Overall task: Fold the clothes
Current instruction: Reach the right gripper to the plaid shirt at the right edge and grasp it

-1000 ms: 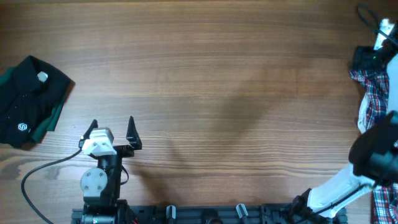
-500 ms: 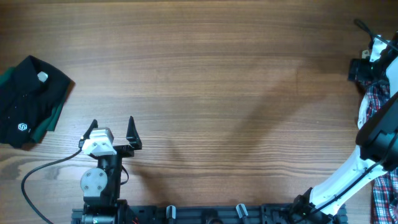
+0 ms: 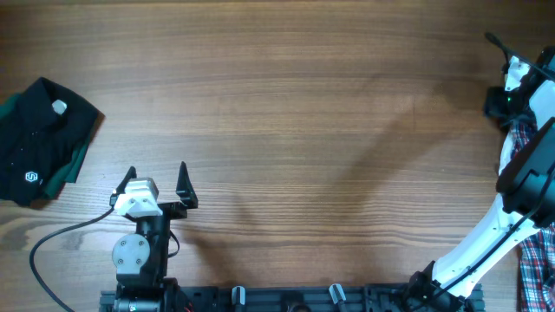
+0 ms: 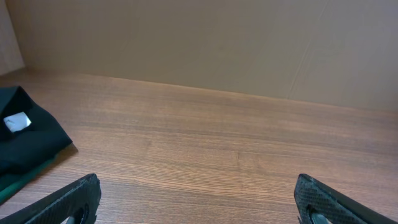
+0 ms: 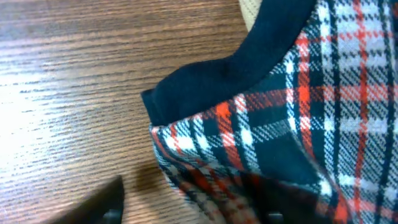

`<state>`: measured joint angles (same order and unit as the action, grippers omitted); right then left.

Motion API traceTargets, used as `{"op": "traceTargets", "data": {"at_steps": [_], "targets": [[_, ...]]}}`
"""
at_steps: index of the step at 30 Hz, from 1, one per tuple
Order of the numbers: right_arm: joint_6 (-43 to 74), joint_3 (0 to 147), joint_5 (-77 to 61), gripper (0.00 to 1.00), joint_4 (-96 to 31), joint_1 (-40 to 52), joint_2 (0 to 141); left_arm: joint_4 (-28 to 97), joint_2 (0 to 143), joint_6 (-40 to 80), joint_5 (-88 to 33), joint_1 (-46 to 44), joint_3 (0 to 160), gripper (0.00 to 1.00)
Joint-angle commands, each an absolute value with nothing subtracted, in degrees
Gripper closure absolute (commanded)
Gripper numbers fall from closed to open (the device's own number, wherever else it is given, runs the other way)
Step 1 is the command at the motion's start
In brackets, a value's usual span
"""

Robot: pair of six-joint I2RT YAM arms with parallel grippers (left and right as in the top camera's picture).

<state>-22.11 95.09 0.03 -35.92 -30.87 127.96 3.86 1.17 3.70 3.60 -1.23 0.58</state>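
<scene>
Left claw (image 3: pixel 157 169): fingers spread wide, holding nothing, over bare wood at the near left.
Right claw (image 5: pixel 186 208): at the far right edge, on the plaid shirt (image 5: pixel 311 112); its fingers are blurred, so grip cannot be told.
Plaid shirt: bunched at the table's (image 3: pixel 277 104) right edge, dark collar toward the wood.
Black shirt (image 3: pixel 39 139): folded at the left edge, on green cloth (image 3: pixel 75 165).

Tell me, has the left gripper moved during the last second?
No. The left gripper sits where it was, equally far from the folded black shirt.
</scene>
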Motion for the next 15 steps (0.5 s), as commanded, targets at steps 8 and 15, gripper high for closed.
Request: {"op": "traceTargets", "data": {"at_steps": [8, 15], "targets": [[-22.48, 94.94, 0.14, 0.85, -36.05, -31.24, 128.64, 3.73, 0.93, 3.01, 4.16, -1.65, 0.34, 0.00], [-22.50, 94.94, 4.10, 0.40, -37.82, -31.44, 128.64, 3.73, 0.93, 3.01, 4.16, -1.65, 0.34, 0.00]]}}
